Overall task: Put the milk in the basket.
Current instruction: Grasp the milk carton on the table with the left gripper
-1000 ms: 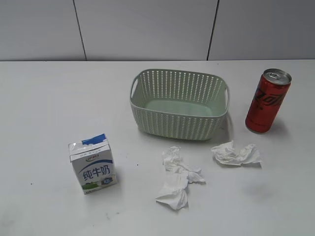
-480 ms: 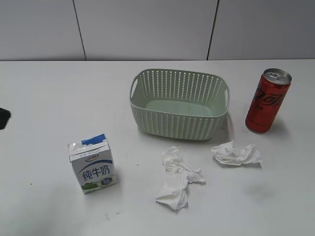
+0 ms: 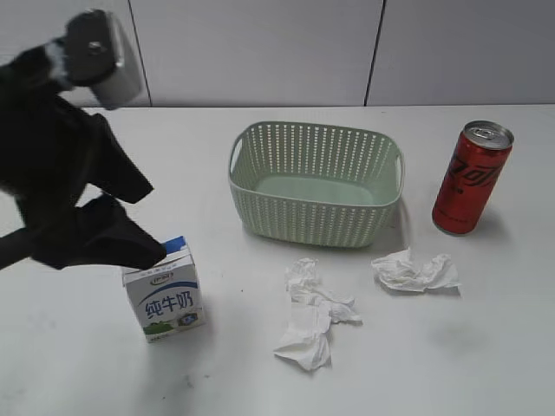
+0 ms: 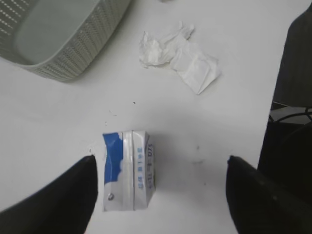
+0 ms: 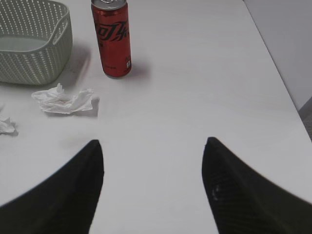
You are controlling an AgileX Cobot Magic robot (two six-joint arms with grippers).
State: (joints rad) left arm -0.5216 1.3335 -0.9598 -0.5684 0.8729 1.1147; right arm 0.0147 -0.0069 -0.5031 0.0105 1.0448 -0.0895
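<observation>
Milk stands upright on the worktop, well apart from the basket. Left fingers spread wide above it, holding nothing; right fingers likewise open and empty. Carton looks light, stiff yet crushable: pinch its flat sides.

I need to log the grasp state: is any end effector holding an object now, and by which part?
Nothing is held. The left end effector is open above the milk, not gripping it; the right end effector is open over bare table.
</observation>
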